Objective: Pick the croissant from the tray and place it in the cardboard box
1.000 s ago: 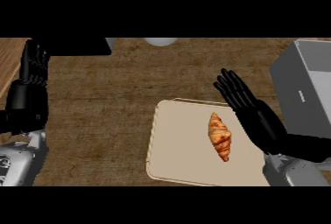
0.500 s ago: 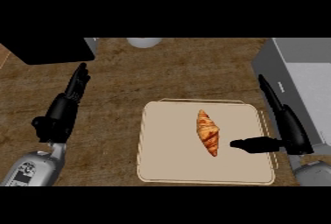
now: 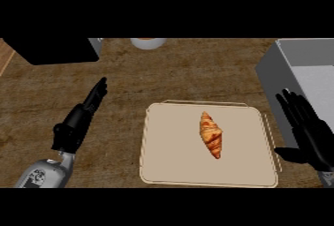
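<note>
A golden-brown croissant [image 3: 210, 140] lies lengthwise near the middle of a beige tray [image 3: 163, 163] on the wooden counter. My right hand [image 3: 308, 134] hovers just past the tray's right edge, fingers straight and thumb out, holding nothing. The grey box [image 3: 287, 57] stands at the upper right, right behind that hand; its inside is pale. My left hand [image 3: 79, 119] is open at the left, well apart from the tray, fingers pointing up the counter.
A black block [image 3: 55, 49] sits at the upper left corner. A pale round cup or bowl [image 3: 148, 42] shows at the top edge. Bare wood [image 3: 189, 75] lies between the tray and the back.
The view has shifted slightly, but the tray still sits in about the same spot in it. My right hand has turned from edge-on beside the croissant to a spread palm outside the tray's right edge. The croissant has not moved on the tray.
</note>
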